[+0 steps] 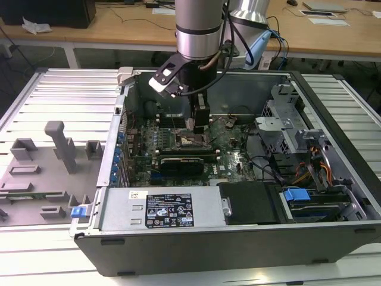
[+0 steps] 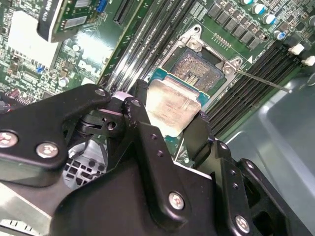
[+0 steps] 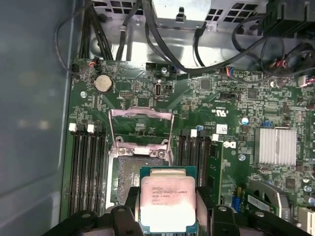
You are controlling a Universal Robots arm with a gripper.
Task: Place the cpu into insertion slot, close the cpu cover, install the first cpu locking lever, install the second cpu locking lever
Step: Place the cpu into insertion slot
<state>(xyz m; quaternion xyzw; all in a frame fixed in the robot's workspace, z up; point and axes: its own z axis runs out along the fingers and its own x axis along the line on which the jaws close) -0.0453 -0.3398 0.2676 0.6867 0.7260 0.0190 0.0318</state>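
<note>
gripper [image 1: 200, 124] clamping the cpu [image 3: 168, 205] over the insertion slot [image 3: 129, 178]

the fingers [image 3: 132, 204] are pressing on two opposite edges of the cpu, holding it flat, partly over the bare insertion slot. the cpu cover [image 3: 141, 129] is standing swung open just beyond the slot. the gripper is hanging mid-frame in the exterior view, inside the computer case [image 1: 238, 244].

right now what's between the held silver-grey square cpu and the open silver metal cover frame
The dark square insertion slot, uncovered, in the first wrist view.
</note>
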